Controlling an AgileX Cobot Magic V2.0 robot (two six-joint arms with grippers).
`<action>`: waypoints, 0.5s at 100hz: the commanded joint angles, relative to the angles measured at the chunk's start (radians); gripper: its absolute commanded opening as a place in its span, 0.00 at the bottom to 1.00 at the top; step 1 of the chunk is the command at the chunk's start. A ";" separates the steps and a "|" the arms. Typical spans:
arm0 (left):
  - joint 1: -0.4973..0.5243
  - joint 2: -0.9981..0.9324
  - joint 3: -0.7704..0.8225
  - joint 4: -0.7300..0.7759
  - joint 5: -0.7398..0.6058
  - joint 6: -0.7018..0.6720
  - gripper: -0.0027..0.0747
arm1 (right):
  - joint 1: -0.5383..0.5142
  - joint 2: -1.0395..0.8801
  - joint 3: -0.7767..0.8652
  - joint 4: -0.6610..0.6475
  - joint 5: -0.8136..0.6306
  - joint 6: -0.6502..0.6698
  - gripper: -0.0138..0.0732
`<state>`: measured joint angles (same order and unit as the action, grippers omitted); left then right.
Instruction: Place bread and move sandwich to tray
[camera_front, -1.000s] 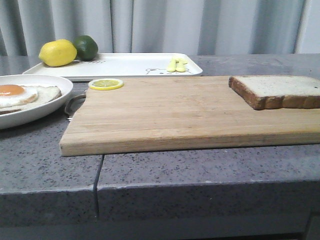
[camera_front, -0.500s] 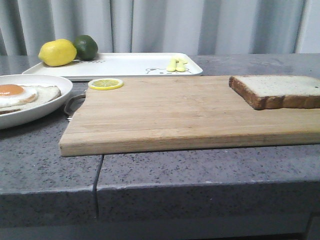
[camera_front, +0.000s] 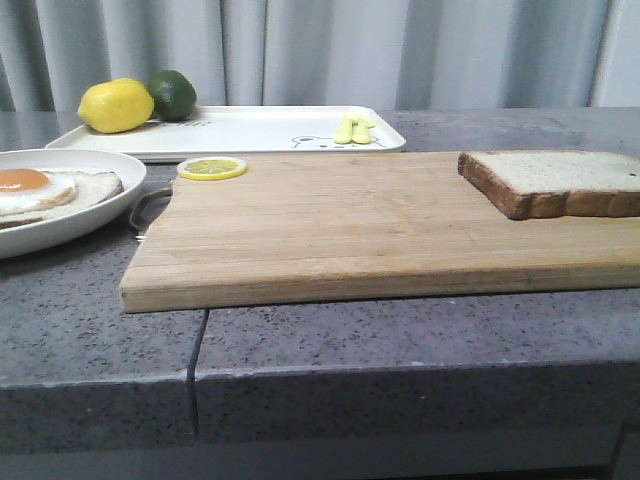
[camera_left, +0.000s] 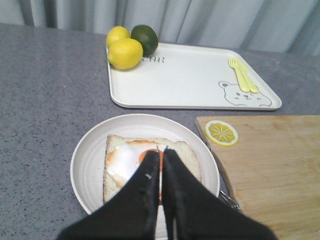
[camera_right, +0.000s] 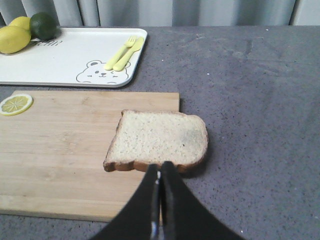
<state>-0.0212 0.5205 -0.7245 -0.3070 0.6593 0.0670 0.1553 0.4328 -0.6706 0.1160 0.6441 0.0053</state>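
Front view shows neither hand. Left wrist view has the left hand (camera_left: 161, 157) clenched, empty, poised over the egg-topped slice (camera_left: 150, 161) on the round plate (camera_left: 90, 160). Right wrist view has the right hand (camera_right: 160, 172) clenched, empty, above the near crust of the bread (camera_right: 160, 137), which overhangs the cutting board (camera_right: 65, 150) edge. Beyond the board lies the tray (camera_right: 70, 52).
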 joint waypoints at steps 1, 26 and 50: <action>0.003 0.110 -0.135 -0.027 0.047 0.008 0.01 | 0.002 0.081 -0.086 0.006 -0.059 0.001 0.08; 0.003 0.335 -0.332 -0.148 0.188 0.081 0.01 | 0.002 0.239 -0.161 0.008 -0.058 0.001 0.08; 0.003 0.438 -0.360 -0.182 0.214 0.094 0.01 | 0.002 0.292 -0.163 0.039 -0.028 0.001 0.08</action>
<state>-0.0212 0.9435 -1.0492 -0.4484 0.9110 0.1449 0.1553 0.7168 -0.7970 0.1436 0.6694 0.0053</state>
